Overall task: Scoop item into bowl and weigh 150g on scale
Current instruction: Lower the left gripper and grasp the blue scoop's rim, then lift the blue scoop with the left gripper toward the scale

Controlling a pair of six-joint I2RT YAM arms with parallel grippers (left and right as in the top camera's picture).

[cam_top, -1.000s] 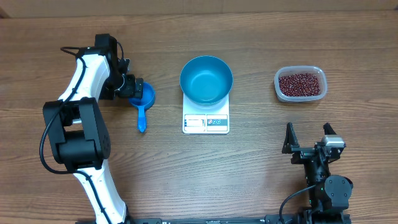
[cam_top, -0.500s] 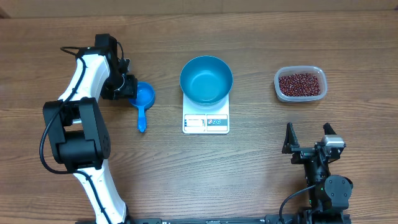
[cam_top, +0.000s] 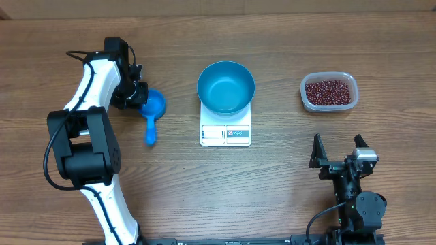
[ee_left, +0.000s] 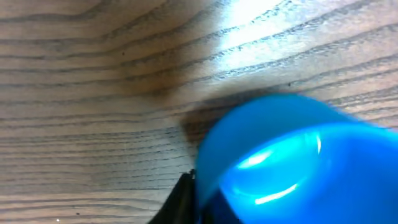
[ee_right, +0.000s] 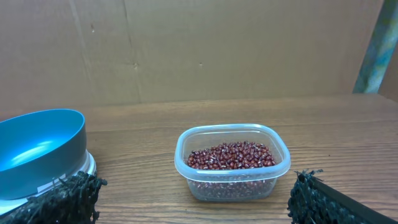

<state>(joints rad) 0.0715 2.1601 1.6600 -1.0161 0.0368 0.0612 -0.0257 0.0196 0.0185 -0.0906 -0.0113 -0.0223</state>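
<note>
Blue scoop has just swung its handle leftward as the left gripper goes from wide open to pinched on its rim (right gripper idles agape, empty). Beans wait untouched in the tub, well apart from the bowl on the scale.

Light: bright, even | glare: table, bowl | blur: scoop smeared, left wrist | overhead: sharp
</note>
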